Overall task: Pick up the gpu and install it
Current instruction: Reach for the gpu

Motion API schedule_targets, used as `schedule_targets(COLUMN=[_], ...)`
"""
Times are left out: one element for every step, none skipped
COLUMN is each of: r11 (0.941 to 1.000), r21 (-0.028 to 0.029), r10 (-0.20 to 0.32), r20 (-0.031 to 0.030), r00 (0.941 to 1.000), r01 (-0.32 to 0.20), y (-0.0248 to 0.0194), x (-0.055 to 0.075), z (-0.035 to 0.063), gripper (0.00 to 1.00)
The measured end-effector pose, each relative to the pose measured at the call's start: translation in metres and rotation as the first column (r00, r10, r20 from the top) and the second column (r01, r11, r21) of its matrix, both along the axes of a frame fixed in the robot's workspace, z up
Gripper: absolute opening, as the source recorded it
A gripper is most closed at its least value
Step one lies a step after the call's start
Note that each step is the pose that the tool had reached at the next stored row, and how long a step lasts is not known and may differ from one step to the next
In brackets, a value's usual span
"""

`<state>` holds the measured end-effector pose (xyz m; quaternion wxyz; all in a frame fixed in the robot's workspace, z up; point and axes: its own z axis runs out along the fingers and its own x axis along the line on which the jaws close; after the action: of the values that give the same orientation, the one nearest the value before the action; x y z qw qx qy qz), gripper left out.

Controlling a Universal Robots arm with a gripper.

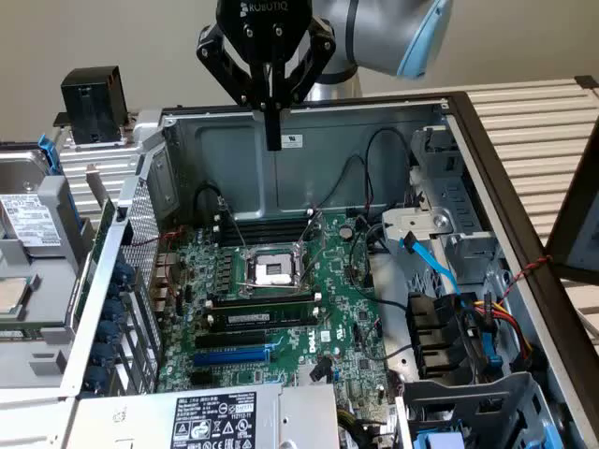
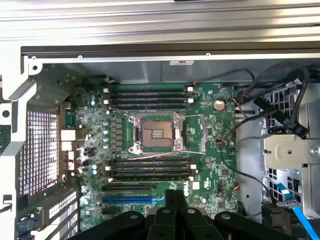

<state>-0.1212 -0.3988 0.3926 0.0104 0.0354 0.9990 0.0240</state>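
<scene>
Bare grey sheet metal, matt and faintly streaked, forms the case [image 1: 215, 150]; its grille [image 2: 40, 150] is perforated metal. The motherboard [image 1: 271, 299] is green lacquered board with a slight sheen, and its socket [image 2: 155, 132] is framed in bright metal. The gripper [image 1: 272, 140] is matt black. The arm [image 1: 374, 37] is smooth grey with a glossy blue cap. The gpu [image 1: 91, 91] wears matt black plastic. A cable [image 1: 435, 265] is sheathed in smooth blue plastic.
</scene>
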Motion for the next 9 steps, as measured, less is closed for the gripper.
schedule_targets(r11=[1.0,1.0,1.0,1.0,1.0,1.0,1.0,1.0,1.0], r21=[0.0,0.0,0.0,0.0,0.0,0.0,0.0,0.0,0.0], r10=[0.0,0.0,0.0,0.0,0.0,0.0,0.0,0.0,0.0], r20=[0.0,0.0,0.0,0.0,0.0,0.0,0.0,0.0,-0.0001], r00=[1.0,1.0,1.0,1.0,1.0,1.0,1.0,1.0,1.0], r01=[0.0,0.0,0.0,0.0,0.0,0.0,0.0,0.0,0.0], y=[0.0,0.0,0.0,0.0,0.0,0.0,0.0,0.0,0.0], x=[0.0,0.0,0.0,0.0,0.0,0.0,0.0,0.0,0.0], z=[0.0,0.0,0.0,0.0,0.0,0.0,0.0,0.0,0.0], gripper=[0.11,0.11,0.11,0.11,0.11,0.11,0.11,0.11,0.11])
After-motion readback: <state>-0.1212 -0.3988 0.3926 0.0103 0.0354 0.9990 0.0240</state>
